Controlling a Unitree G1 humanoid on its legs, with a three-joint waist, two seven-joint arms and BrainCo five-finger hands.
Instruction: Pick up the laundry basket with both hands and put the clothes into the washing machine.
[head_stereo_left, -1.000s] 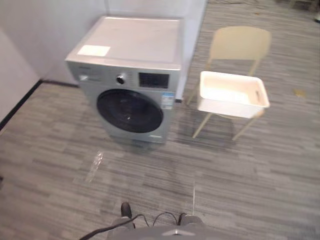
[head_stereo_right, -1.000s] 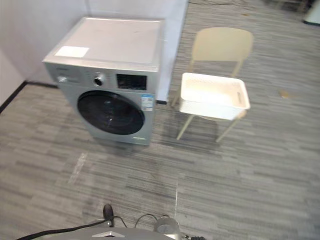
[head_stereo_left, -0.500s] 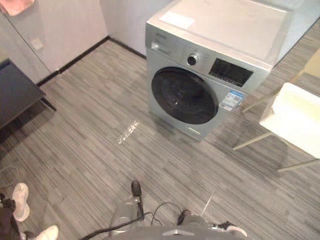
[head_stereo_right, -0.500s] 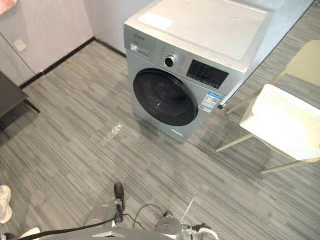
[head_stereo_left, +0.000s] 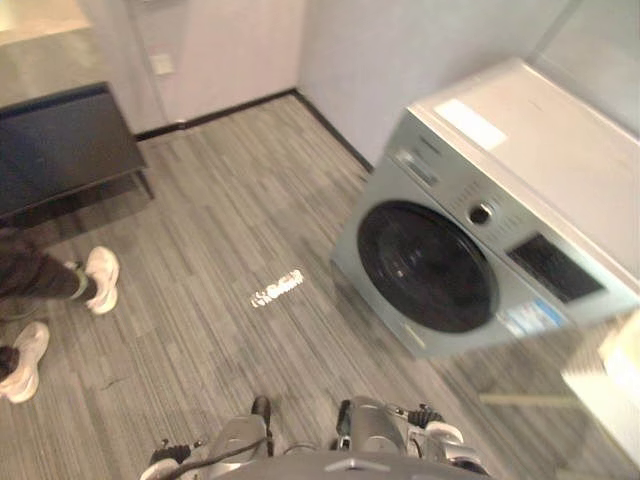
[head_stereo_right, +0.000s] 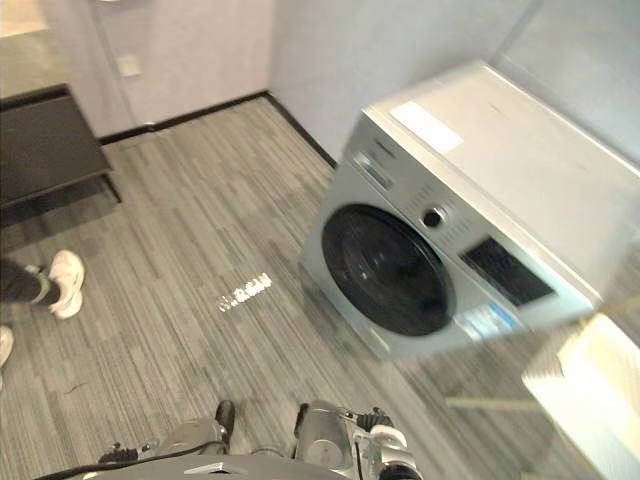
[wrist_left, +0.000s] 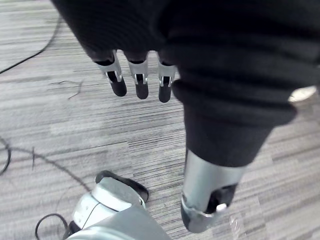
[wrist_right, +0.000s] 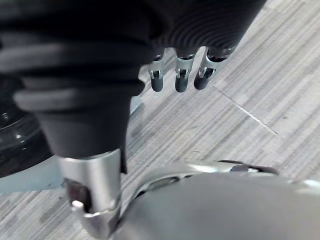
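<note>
Clearly, both the left hand (wrist_left: 137, 75) and right hand (wrist_right: 182, 72) hung relaxed and empty. Right of the washing machine (head_stereo_left: 500, 215), its door (head_stereo_left: 428, 266) closed, the laundry basket (head_stereo_right: 590, 385) sat, well beyond reach.

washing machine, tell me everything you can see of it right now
The washing machine is a silver-grey front loader with a pale flat top carrying a white label near one corner. Its round dark glass door is shut. Above the door runs a control panel with a knob and a dark display; a small sticker sits below the display. It stands on grey striped floor close to a pale wall. Nothing touches it, and no robot hand is near it.
</note>
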